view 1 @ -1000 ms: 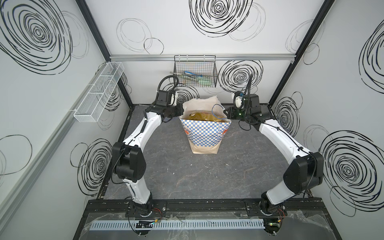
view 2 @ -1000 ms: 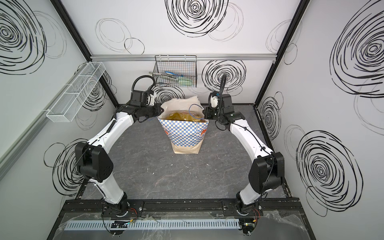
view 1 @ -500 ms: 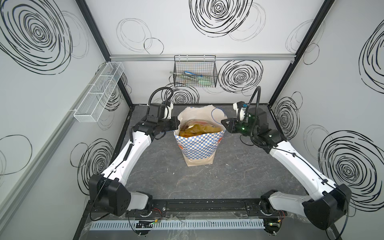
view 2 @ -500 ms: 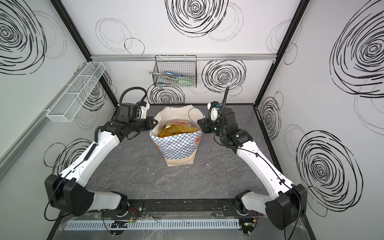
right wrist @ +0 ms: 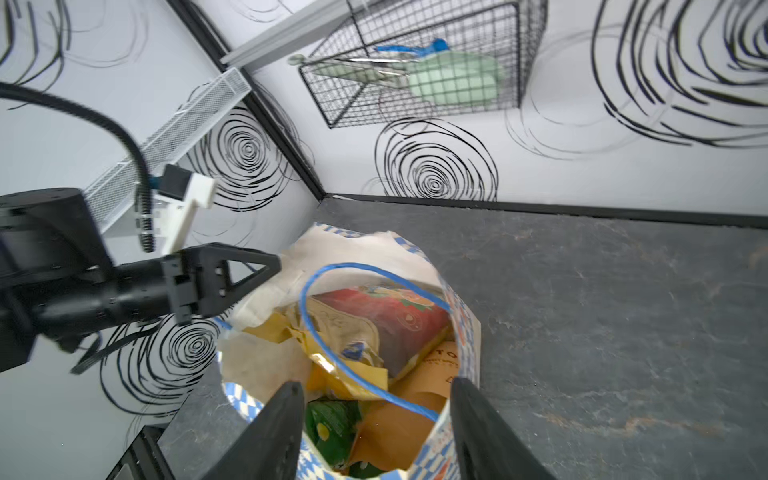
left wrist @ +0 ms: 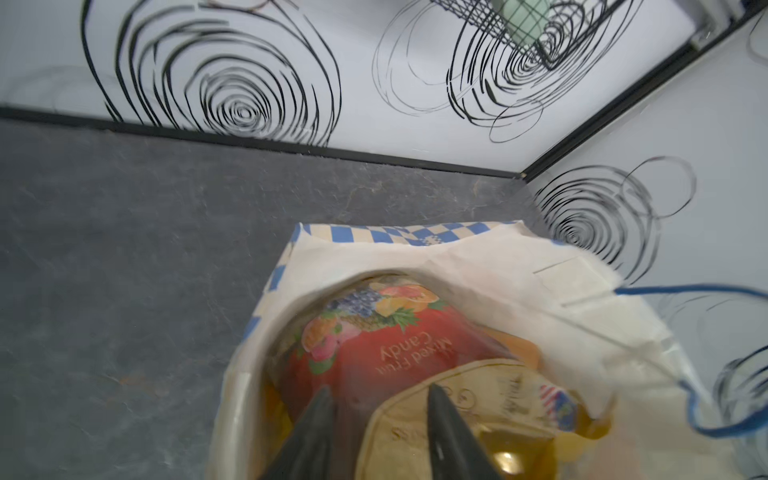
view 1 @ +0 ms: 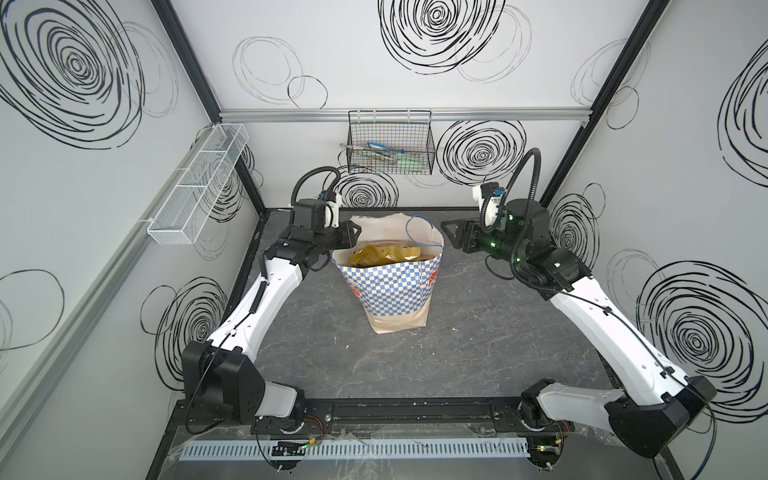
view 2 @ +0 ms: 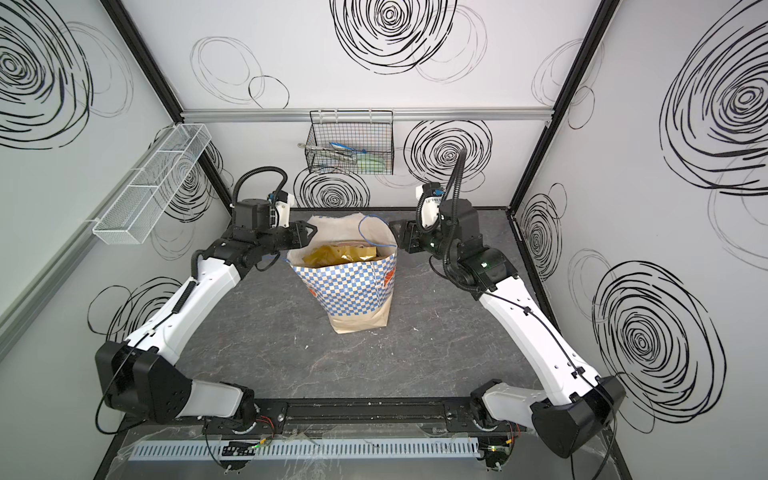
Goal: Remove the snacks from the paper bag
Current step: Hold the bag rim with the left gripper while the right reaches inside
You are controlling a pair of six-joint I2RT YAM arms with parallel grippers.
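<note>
The paper bag [view 1: 390, 291] is stood upright on the middle of the table [view 1: 498, 340], so the snacks [view 1: 384, 254] are held inside. By its open top, the left gripper [left wrist: 378, 388] and the right gripper [right wrist: 374, 382] are partly open, still opening, and empty, likely for reaching in.

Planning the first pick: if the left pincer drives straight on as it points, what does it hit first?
Most likely the red fruit candy pouch in the paper bag; the gold bag sits just beside that line, depth unclear.
</note>
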